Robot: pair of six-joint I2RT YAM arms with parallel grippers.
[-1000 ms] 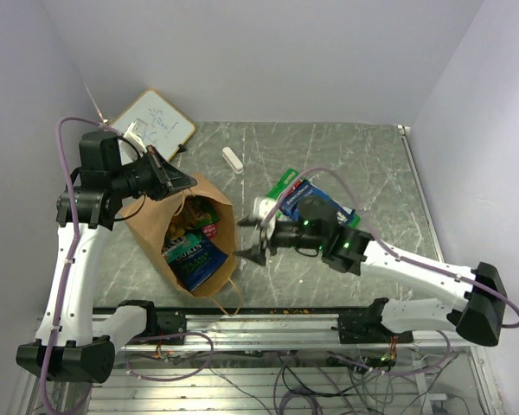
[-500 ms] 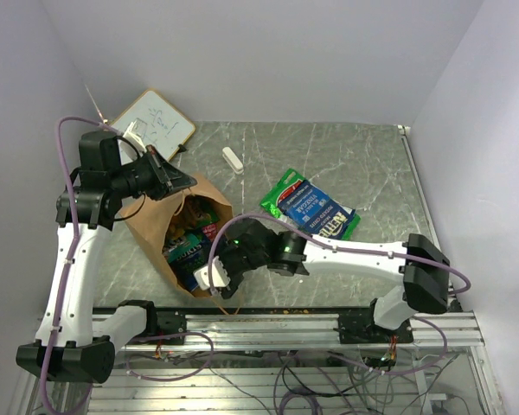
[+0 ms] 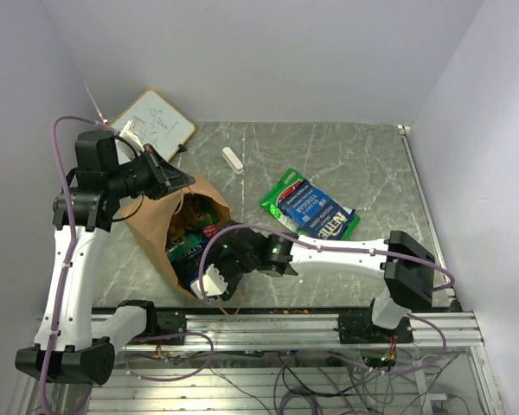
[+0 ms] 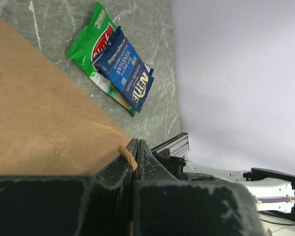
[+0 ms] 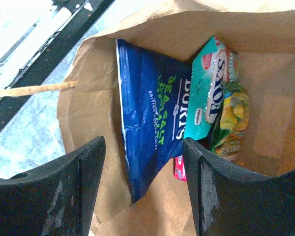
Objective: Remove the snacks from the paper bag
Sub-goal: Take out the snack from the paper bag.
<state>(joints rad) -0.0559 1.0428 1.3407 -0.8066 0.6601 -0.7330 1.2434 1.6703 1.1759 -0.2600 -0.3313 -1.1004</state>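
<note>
**Item 1.** paper bag (image 3: 151, 229): brown kraft, left of centre in the top view, mouth gaping; rests on the grey marbled tabletop (image 3: 355, 164).

**Item 2.** left tool (image 3: 182, 181): jaws pinched tight on a tan paper twist at the bag's upper rim.

**Item 3.** right tool (image 3: 209, 284): jaws wide, holding nothing; at the bag's mouth, lower centre of the frame.

**Item 4.** Inside the bag, right wrist view:
- dark blue sea-salt packet (image 5: 147, 113), centre
- teal packet (image 5: 211, 93), touching its right edge
- yellow-green packet (image 5: 231, 123), further right
- tiny red packet (image 5: 179, 169), below

**Item 5.** Out on the tabletop, right of centre: green packet (image 3: 279, 192) with a red logo, overlapped by the blue Kettle packet (image 3: 322, 216).

**Item 6.** whiteboard (image 3: 156, 121), upper left; white block (image 3: 233, 159), top centre.
</note>
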